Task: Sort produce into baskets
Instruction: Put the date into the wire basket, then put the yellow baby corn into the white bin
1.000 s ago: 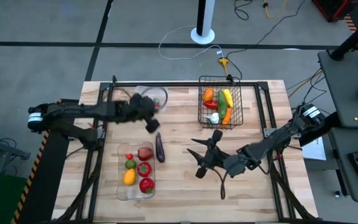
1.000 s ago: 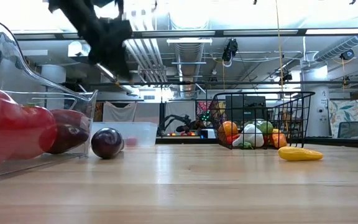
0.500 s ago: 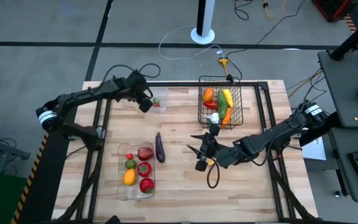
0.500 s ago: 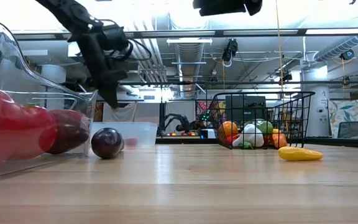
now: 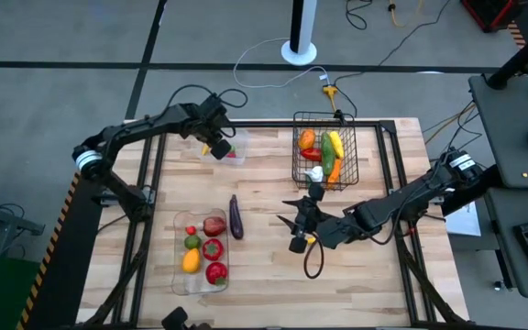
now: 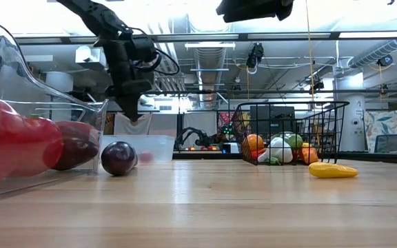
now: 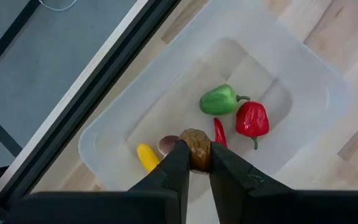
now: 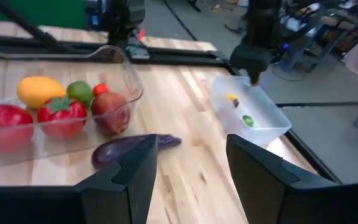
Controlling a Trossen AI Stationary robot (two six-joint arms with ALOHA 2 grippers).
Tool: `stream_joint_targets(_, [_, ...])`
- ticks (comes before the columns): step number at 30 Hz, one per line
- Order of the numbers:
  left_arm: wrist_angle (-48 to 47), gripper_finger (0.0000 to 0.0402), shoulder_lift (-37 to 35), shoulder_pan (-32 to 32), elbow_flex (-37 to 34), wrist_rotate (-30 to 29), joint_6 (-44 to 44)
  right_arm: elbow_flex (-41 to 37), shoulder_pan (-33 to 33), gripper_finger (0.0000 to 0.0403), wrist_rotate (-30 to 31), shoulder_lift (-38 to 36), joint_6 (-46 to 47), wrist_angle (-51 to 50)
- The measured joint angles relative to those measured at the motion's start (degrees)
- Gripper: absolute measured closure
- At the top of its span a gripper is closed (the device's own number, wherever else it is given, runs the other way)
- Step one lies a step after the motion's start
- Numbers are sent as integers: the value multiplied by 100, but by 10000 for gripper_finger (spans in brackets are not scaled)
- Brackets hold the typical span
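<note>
- High view: the left gripper hangs over the small clear tub at upper centre-left. A second ago it was higher and further down the frame, near the eggplant, so it's carried its load over. The right gripper sits mid-frame below the wire basket, half open, empty as far as I can tell; it shifted slightly left.
- Low view: the left gripper is just above the tub at centre-left. Dropping from there, the piece could bounce off the rim or out. A yellow pepper lies loose on the table at right.
- Left wrist view: fingers are pinched narrow on a small brown round thing, right over the tub, which holds a green pepper, red pepper and more. It might glance off those.
- Right wrist view: the long tray of produce at upper left, with the eggplant lying outside it, easy to nudge and roll.
</note>
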Motion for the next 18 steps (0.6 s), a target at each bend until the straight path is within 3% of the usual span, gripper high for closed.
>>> stream_joint_targets(12, [-54,275,12,0,-20,-17,-22,-2,0,218,-258,4,299,-213])
stream_joint_targets(18, [-205,246,-4,-51,-38,-20,-26,-2,-2,218,-258,4,365,-210])
